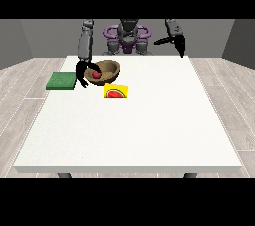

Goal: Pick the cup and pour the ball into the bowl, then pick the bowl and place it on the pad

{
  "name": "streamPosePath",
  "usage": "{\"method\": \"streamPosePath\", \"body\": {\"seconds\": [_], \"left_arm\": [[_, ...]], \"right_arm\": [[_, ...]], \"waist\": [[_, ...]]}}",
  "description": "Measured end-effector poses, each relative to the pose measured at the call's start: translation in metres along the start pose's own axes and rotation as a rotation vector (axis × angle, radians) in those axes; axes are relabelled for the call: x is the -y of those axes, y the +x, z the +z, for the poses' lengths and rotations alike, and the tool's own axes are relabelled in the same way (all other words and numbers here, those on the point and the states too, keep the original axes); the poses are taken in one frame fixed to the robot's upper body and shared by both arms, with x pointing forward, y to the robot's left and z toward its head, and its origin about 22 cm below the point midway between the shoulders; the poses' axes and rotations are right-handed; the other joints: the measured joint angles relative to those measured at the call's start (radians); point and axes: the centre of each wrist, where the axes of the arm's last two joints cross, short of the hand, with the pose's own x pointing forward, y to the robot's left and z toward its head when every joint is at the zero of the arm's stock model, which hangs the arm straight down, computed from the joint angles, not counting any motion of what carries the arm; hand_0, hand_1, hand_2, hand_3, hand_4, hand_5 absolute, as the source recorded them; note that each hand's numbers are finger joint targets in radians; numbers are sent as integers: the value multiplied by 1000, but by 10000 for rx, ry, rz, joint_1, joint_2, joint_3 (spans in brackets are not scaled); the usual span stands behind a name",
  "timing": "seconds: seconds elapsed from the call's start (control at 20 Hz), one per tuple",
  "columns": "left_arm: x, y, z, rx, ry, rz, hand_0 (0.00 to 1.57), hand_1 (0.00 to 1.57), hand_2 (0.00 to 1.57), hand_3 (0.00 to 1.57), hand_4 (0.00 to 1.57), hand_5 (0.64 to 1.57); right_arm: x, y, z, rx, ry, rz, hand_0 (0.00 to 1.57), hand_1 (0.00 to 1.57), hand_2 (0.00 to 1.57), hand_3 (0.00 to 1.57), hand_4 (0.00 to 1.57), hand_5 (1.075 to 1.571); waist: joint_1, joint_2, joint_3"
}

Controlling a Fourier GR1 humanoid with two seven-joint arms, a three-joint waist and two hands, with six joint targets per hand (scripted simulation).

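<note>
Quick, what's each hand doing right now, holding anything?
Hand at the view's left: at the rim of the tilted bowl, fingers curled round it.
Hand at the view's right: raised off the table, holding nothing; fingers cannot be told.

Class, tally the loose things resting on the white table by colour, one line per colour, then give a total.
Brown: 1, the bowl
Red: 1, the ball inside the bowl
Green: 1, the pad
Yellow: 1, the cup, lying on its side with a red print
Total: 4
</note>
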Motion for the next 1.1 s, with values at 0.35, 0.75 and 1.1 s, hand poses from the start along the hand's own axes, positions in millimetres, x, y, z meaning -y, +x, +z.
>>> {"method": "streamPosePath", "body": {"seconds": [0.35,0.75,1.1], "left_arm": [[9,1,-3,33,-439,222,0,0,0,0,898,1466],[-20,-49,33,-1884,353,337,0,0,0,0,998,1411],[-45,-76,66,-3229,1164,226,0,0,0,0,997,1414]], "right_arm": [[15,5,1,-147,-1110,3687,1571,1571,1571,1256,898,1566],[-13,23,-15,-3020,-1075,5168,1571,1571,1571,889,806,1565],[-23,71,-45,-4308,-499,5388,1571,1571,1571,771,794,1570]], "waist": [[576,-159,-105],[-329,-1833,205],[-1472,-3004,290]]}}
